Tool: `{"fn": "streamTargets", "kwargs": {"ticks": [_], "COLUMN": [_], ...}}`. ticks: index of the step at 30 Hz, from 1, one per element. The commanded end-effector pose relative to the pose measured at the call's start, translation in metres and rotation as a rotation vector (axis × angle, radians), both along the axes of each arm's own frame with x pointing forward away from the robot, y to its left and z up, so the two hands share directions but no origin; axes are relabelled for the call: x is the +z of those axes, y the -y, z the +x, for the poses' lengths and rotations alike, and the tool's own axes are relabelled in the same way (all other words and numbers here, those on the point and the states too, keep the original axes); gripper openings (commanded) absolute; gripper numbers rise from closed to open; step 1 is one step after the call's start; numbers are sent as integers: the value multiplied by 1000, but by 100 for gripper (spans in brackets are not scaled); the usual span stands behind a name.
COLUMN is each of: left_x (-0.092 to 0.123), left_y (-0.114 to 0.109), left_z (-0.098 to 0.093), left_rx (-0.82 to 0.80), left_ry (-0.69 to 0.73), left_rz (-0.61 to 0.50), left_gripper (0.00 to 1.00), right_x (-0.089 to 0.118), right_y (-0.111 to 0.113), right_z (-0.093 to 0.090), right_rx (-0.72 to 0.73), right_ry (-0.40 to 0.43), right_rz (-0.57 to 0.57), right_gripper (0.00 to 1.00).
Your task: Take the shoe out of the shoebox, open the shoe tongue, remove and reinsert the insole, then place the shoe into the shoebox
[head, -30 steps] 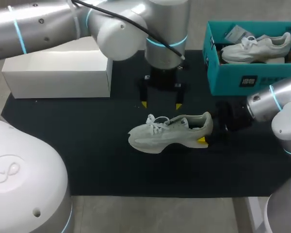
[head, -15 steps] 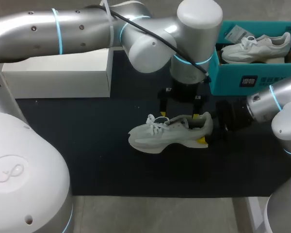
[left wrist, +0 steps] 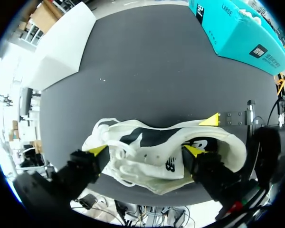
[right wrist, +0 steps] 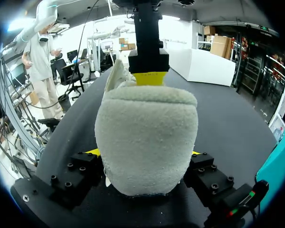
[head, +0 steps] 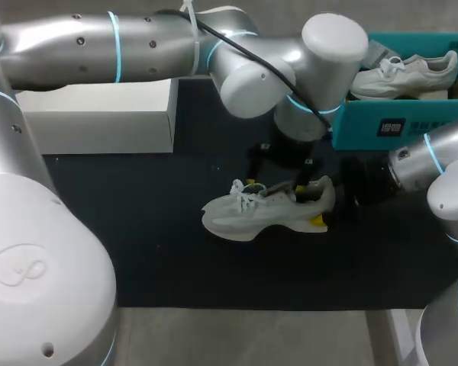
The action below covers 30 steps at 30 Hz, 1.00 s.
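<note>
The shoe [head: 267, 210] stands on the bench [head: 137, 244], its heel clamped in my right jaws. My left jaws, wide, straddle the laces [left wrist: 115, 142]. I should lower slowly and pinch only the tongue, which I think is hidden beneath them.

The shoe [head: 252, 213] is laid on the worktop [head: 137, 244], its heel clasped by the right hand [right wrist: 143, 154], with the left hand [head: 275, 186] poised over its laces. The shoebox [head: 412, 126] is set behind to the right (another shoe [head: 403, 74] inside), and a second box [head: 91, 118] behind left.

near bench [head: 137, 259] edge: free | middle: shoe [head: 267, 210], left pincer [left wrist: 146, 150] above, right pincer [right wrist: 145, 154] clamping heel | far-left corner: white box [head: 99, 114] | far-right corner: shoebox [head: 366, 122]
</note>
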<state>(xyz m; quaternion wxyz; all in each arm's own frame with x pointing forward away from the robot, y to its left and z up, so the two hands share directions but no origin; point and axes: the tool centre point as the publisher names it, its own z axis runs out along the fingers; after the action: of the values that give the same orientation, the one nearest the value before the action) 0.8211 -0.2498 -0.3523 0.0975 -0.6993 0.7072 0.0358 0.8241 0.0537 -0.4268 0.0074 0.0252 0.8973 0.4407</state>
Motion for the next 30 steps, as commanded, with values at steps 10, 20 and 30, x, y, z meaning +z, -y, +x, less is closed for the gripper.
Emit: {"fn": "streamTargets", "kwargs": {"ticks": [10,20,30], "left_x": [17,22,16], "left_y": [-28,-32,-28], "left_z": [-10,-23,-28], "left_rx": [89,108,130], "left_ry": [-74,-162,-249], "left_rz": [-3,-31,-84], "left_gripper": [100,28,0], "right_x": [-4,-4,-4], "right_y": [-3,-3,-3], "right_z": [0,0,0], "right_rx": [-1,-1,-1], "right_ry": [1,1,1], "right_rz": [-2,-2,-2], "right_gripper": [0,0,0]}}
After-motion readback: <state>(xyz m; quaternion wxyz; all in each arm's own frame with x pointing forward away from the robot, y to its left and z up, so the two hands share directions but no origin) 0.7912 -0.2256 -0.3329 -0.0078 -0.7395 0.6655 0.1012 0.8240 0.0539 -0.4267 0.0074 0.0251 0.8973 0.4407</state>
